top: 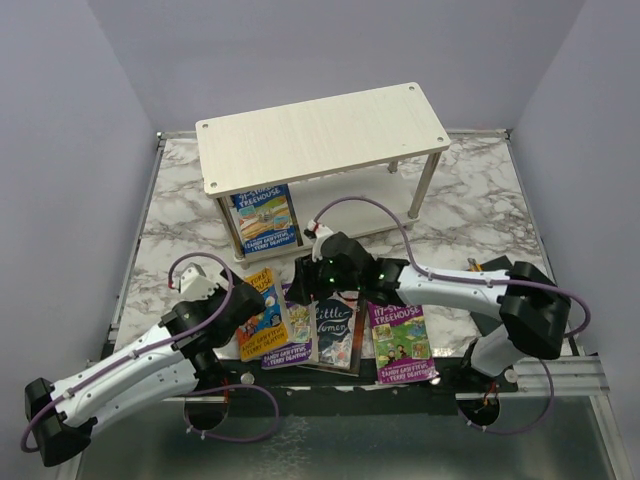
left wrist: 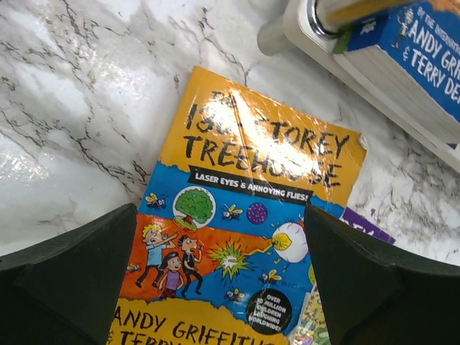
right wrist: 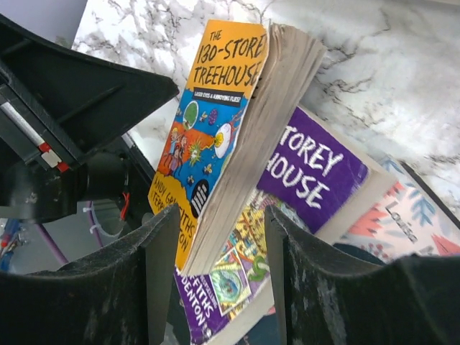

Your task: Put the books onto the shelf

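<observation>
The pale wood shelf [top: 320, 135] stands at the back, with a blue Treehouse book [top: 262, 215] upright on its lower tier. Near the front edge lie an orange Treehouse book [top: 262, 312], a purple one [top: 400, 342] and the dark Little Women [top: 335, 330]. The orange book [left wrist: 244, 208] rests partly on another purple book [right wrist: 316, 169]. My left gripper [left wrist: 219, 287] hovers wide open over the orange cover. My right gripper [right wrist: 219, 280] is open, its fingers either side of the orange book's [right wrist: 215, 136] page edge, with a gap showing at the right finger [right wrist: 309, 280].
The marble table [top: 480, 190] has a raised metal rim [top: 140, 220] around it. A shelf leg [left wrist: 277, 32] and the blue book [left wrist: 424, 50] sit close ahead of my left gripper. The left arm's black housing [right wrist: 65, 122] is close beside my right gripper.
</observation>
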You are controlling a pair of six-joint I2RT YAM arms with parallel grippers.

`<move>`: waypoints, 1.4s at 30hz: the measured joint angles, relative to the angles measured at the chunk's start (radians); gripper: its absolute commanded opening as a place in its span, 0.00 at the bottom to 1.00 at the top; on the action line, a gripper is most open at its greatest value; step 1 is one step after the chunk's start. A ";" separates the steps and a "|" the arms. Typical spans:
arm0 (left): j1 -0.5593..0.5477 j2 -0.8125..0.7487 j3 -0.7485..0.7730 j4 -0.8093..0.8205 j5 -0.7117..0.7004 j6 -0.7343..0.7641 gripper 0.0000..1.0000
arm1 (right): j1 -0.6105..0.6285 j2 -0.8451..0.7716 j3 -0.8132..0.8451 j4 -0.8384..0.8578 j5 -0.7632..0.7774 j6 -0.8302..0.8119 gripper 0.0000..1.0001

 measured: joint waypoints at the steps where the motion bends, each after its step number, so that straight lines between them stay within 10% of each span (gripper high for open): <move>1: 0.000 -0.005 -0.008 -0.002 -0.008 -0.018 0.99 | 0.002 0.023 0.013 0.002 0.000 0.003 0.55; 24: 0.000 0.038 -0.140 0.120 -0.022 -0.077 0.99 | 0.066 0.278 0.163 -0.037 0.044 0.027 0.51; 32: 0.000 0.044 -0.201 0.207 -0.010 -0.054 0.99 | 0.070 0.286 0.170 -0.064 0.064 0.032 0.33; 38: 0.000 0.045 -0.214 0.263 -0.007 -0.007 0.99 | 0.072 0.287 0.170 -0.069 0.068 0.043 0.01; 42: 0.004 0.045 -0.217 0.283 -0.007 0.031 0.99 | 0.072 0.285 0.169 -0.070 0.078 0.059 0.01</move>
